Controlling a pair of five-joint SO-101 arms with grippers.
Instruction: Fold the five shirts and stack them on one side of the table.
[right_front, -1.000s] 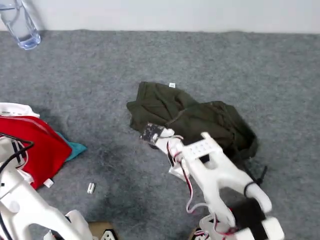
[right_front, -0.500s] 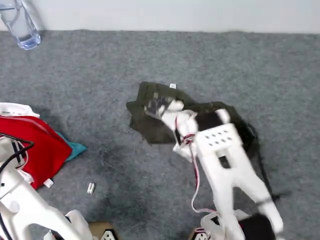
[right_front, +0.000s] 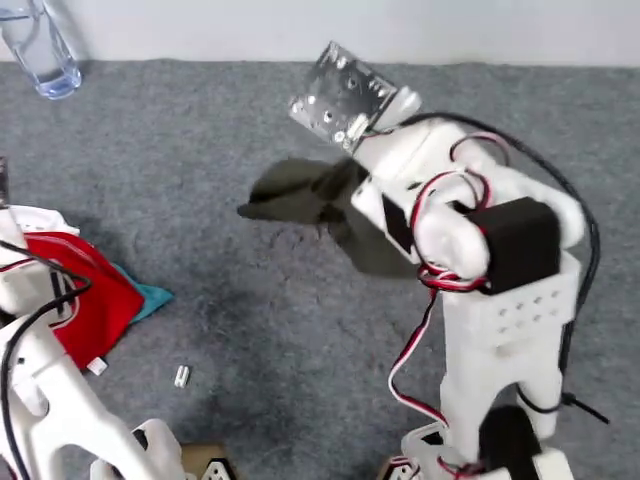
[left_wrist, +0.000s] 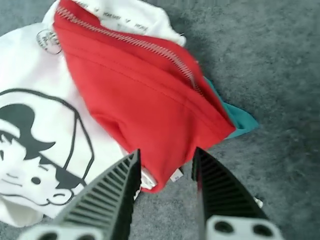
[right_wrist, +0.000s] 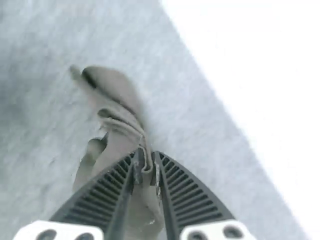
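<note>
- The high view is fixed above the near side of the grey table (right_front: 200, 130). It looks steeply down and takes in the table as far as the white wall (right_front: 500, 30) along the frame's top edge.
- The left wrist view looks down past the left gripper (left_wrist: 166, 155), close over the red shirt (left_wrist: 145, 110), which the high view shows at its left edge.
- The right wrist view looks along the right gripper (right_wrist: 145, 159), close on the olive shirt (right_wrist: 117, 102), with table and wall beyond. The high view shows that shirt near its centre.
</note>
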